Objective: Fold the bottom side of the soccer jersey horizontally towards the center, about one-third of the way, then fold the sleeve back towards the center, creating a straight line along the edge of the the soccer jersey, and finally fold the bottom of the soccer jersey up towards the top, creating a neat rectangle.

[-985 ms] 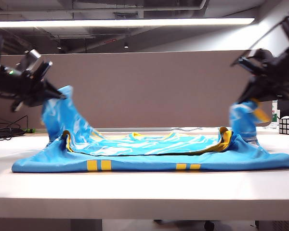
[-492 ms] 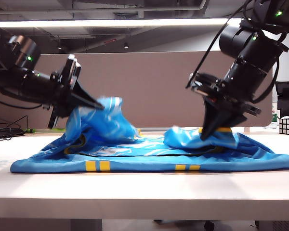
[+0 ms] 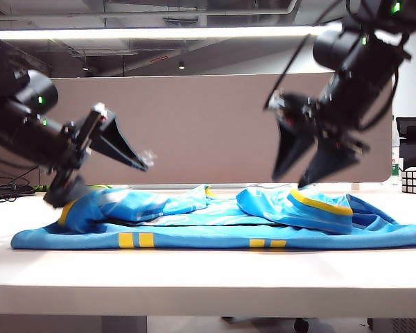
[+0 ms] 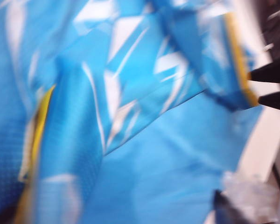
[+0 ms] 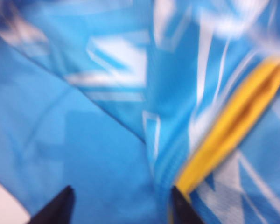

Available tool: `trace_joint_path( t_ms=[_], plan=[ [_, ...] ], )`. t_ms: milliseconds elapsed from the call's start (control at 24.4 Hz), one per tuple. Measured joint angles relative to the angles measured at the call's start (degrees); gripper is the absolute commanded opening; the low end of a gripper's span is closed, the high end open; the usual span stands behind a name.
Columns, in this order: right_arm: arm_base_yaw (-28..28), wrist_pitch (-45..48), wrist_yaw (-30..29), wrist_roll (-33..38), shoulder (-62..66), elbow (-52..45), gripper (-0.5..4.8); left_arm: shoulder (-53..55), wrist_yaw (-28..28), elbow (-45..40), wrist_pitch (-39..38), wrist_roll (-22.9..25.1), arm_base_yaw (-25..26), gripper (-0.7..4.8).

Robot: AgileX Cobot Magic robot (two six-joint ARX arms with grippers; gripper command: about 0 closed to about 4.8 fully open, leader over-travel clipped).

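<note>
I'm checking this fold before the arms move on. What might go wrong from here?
Both folded-in flaps of the soccer jersey lie bunched and puffed, not flat, so the edge may not form a straight line. The left gripper and right gripper hang open just above the cloth; a low pass might snag and drag it. The next fold might trap these wrinkles.
</note>
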Motion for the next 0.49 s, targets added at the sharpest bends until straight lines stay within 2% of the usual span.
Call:
trace_joint_path(
  t_ms=[164, 328, 492],
  plan=[
    [-1.42, -0.44, 1.05, 1.40, -6.23, 1.44, 2.82, -5.44, -0.52, 0.02, 0.22, -0.94, 1.60, 4.61],
    [-6.03, -2.29, 1.97, 3.04, -12.22, 1.84, 2.83, -11.30, -2.21, 0.44, -1.05, -1.14, 6.10, 4.61],
    [-13.14, -9.64, 1.64, 4.20, -16.90, -0.48, 2.84, -15.96, -4.50, 0.44, -9.18, -1.07, 12.20, 4.61]
  ],
)
